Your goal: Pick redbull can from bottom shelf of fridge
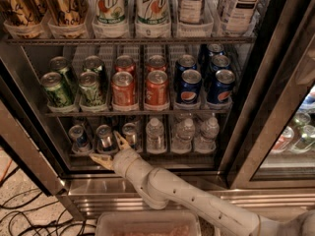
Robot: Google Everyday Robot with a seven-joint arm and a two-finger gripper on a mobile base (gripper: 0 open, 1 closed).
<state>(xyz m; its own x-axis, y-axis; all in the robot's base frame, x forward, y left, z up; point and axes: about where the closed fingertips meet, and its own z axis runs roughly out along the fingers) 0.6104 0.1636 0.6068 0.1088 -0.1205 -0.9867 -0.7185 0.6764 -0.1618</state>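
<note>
Spread wide with nothing between them, the jaws belong to the pale two-finger gripper (111, 150), which sits at the front edge of the bottom shelf (162, 155), the lowest wire rack of the tall stainless-steel fridge (98, 187). One tan finger (121, 140) points up just right of the slim blue-and-silver redbull can (105, 135); the other finger (101, 160) points left below it. Whether either touches the can cannot be told. The can stands upright in the shelf's left half, between two similar slim cans (78, 136) (130, 133). Clear plastic water bottles (184, 132) fill the lanes to the right. The white segmented arm (197, 200) reaches in from the lower right, above a clear plastic bin (147, 224).
</note>
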